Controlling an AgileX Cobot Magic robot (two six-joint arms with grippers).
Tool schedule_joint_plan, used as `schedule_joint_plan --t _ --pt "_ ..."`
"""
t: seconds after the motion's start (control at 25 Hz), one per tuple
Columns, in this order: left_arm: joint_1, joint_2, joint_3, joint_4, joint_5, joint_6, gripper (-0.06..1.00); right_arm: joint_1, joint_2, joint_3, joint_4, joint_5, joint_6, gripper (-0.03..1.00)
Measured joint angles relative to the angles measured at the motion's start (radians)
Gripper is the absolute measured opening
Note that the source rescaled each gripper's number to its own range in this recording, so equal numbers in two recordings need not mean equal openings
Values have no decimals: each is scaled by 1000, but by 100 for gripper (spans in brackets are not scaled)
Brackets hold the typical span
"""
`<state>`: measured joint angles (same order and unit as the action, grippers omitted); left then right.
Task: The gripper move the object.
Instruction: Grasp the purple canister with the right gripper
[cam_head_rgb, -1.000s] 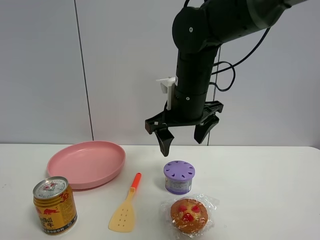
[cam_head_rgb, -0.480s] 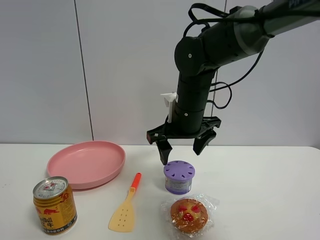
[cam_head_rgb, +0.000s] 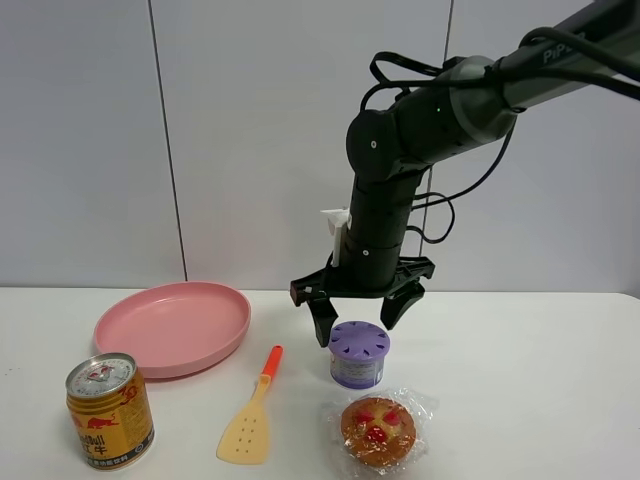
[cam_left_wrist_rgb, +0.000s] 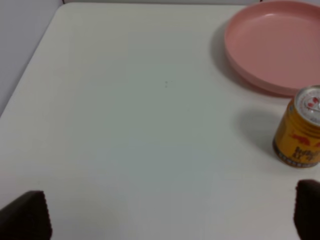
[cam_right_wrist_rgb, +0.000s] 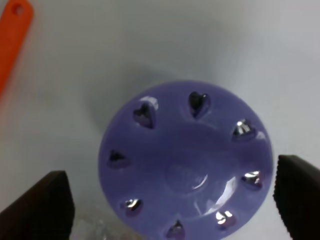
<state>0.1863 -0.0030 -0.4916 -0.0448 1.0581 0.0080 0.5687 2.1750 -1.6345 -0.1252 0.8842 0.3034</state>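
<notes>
Three things lie nearest to you on the white table (cam_head_rgb: 520, 380): a gold drink can (cam_head_rgb: 110, 410) at the left, a yellow spatula (cam_head_rgb: 250, 415) with an orange handle in the middle, and a plastic-wrapped pastry (cam_head_rgb: 378, 432) with red spots at the right. Just behind the pastry stands the canister (cam_head_rgb: 358, 353), upright, with its lavender slotted lid on top. The wrap of the pastry is very near to its base, and the spatula handle lies close on its left side. Further back at the left you see a pink plate (cam_head_rgb: 172, 325), well apart from the canister. The right gripper (cam_head_rgb: 357, 322) hangs straight over the canister, pointing down, with its jaws part open, one finger on each side of the lid. In the right wrist view you see bare table between one finger (cam_right_wrist_rgb: 40, 205) and the lid. The other finger is just beside the rim, and I cannot tell if it touches. The left gripper (cam_left_wrist_rgb: 165, 215) is wide, over bare table near the can. Behind all is a grey wall (cam_head_rgb: 80, 140).
</notes>
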Motion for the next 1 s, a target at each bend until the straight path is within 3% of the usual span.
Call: schedule_joint_plan --t 1.0 --pt "0 0 0 0 0 0 100 -23 47 0 34 -36 -1 42"
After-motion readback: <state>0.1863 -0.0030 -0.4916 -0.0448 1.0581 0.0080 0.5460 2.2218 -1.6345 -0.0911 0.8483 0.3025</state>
